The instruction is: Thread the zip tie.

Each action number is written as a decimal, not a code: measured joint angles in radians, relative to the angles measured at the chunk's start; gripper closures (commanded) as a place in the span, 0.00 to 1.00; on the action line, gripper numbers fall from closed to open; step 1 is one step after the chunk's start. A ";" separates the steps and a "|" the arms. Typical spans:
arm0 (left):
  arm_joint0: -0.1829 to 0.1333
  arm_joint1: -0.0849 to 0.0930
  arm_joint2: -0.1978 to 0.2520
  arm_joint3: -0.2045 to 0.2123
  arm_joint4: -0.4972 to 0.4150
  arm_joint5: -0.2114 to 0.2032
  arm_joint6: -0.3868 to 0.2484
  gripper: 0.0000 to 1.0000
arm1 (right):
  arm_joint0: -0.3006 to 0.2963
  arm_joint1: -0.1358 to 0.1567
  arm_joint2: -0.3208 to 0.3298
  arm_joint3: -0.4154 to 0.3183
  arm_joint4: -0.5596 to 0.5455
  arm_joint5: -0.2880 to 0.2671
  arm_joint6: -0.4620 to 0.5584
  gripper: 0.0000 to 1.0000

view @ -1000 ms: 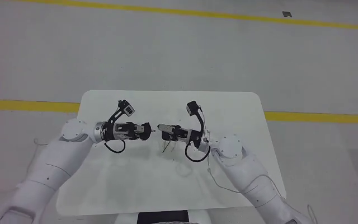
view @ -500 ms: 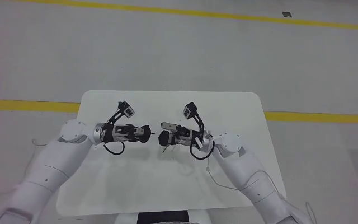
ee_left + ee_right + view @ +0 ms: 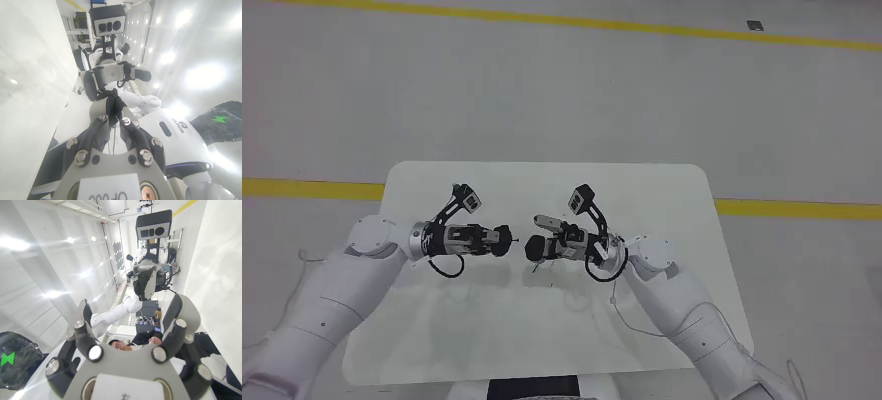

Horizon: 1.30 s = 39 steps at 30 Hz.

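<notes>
My left gripper (image 3: 504, 238) hovers over the middle of the white table (image 3: 642, 190), pointing at my right gripper (image 3: 535, 235) a short gap away. In the left wrist view my left gripper (image 3: 113, 111) is shut on a black zip tie (image 3: 113, 102). The tie's free end sticks out toward the lower finger of my right gripper (image 3: 116, 81). The right wrist view shows my right gripper (image 3: 130, 306) open wide with nothing between its fingers, and the left gripper (image 3: 144, 287) straight ahead of it.
Both arms meet above the table's centre, with bare tabletop all around them. A yellow floor line (image 3: 802, 208) runs past the table on both sides.
My right gripper has turned at the wrist and its fingers have spread apart in front of the left gripper. The left gripper has barely moved and keeps hold of the zip tie.
</notes>
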 measured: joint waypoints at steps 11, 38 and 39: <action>0.004 0.009 0.005 -0.001 -0.001 -0.009 -0.014 1.00 | 0.017 -0.013 -0.018 0.043 0.008 -0.009 0.003 0.75; 0.004 0.009 0.005 -0.001 -0.001 -0.009 -0.014 1.00 | 0.008 -0.023 -0.025 0.032 -0.042 -0.020 0.017 0.85; 0.004 0.009 0.005 -0.001 -0.001 -0.009 -0.014 1.00 | 0.008 -0.024 -0.026 0.032 -0.045 -0.019 0.017 0.85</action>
